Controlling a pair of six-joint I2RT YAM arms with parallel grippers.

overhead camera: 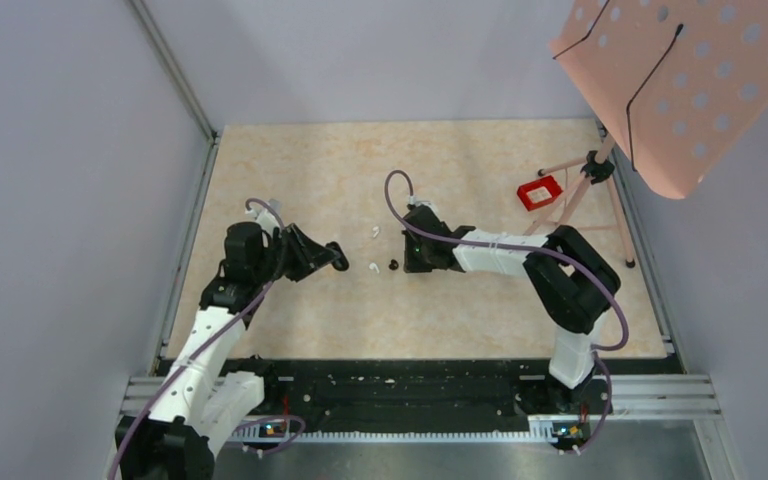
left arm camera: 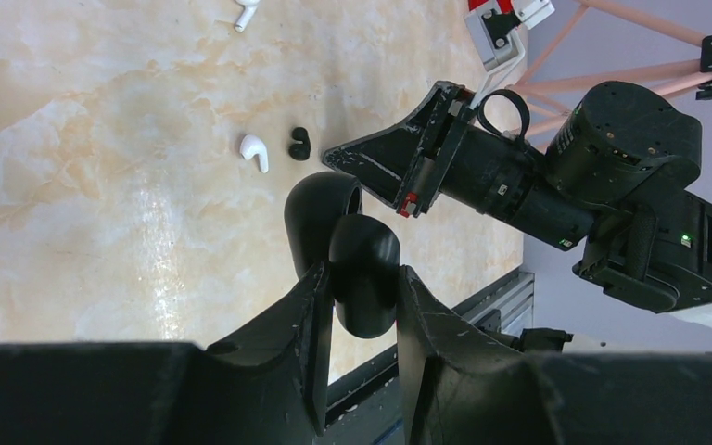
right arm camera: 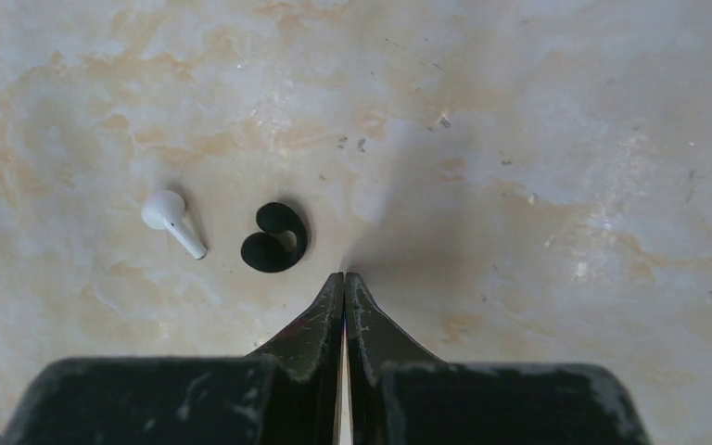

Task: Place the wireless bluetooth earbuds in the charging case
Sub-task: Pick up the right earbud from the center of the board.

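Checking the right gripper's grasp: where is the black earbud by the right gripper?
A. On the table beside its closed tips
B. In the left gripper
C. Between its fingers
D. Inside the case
A: the right gripper is shut on nothing, and the black earbud lies on the table beside its tips.

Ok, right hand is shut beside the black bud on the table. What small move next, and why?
Probably reopen the right hand and nudge it sideways over the black earbud. Its fingers meet with nothing between them, and the bud lies on the table just beside the fingertips, with the white earbud beyond it. The left hand holds the black case.
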